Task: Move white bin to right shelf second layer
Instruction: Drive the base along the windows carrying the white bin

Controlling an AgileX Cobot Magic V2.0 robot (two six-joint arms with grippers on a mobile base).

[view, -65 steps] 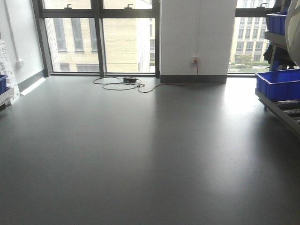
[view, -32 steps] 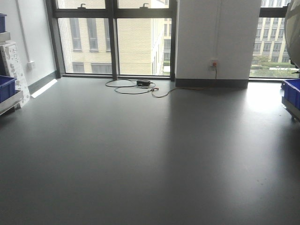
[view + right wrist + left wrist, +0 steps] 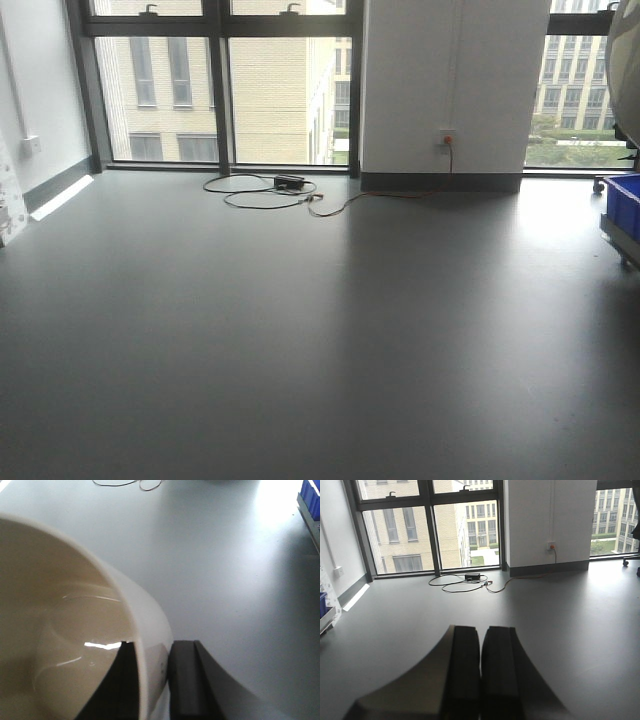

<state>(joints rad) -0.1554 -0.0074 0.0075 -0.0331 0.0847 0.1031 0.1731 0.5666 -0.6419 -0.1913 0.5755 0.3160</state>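
The white bin fills the left of the right wrist view, glossy cream inside, held above the grey floor. My right gripper is shut on its wall, one finger inside and one finger outside. A pale curved edge of the white bin shows at the front view's upper right. My left gripper is shut with nothing in it, its pads together over the floor. The right shelf second layer is out of view; only a steel rack edge shows at the far right.
A blue crate sits on that rack edge, and the blue crate also shows in the right wrist view. A black cable with a power brick lies by the windows. A white pillar carries a wall socket.
The front view has swung left. The right rack and its blue crates have slid almost out of frame at the right. The bin's edge stays at the upper right.
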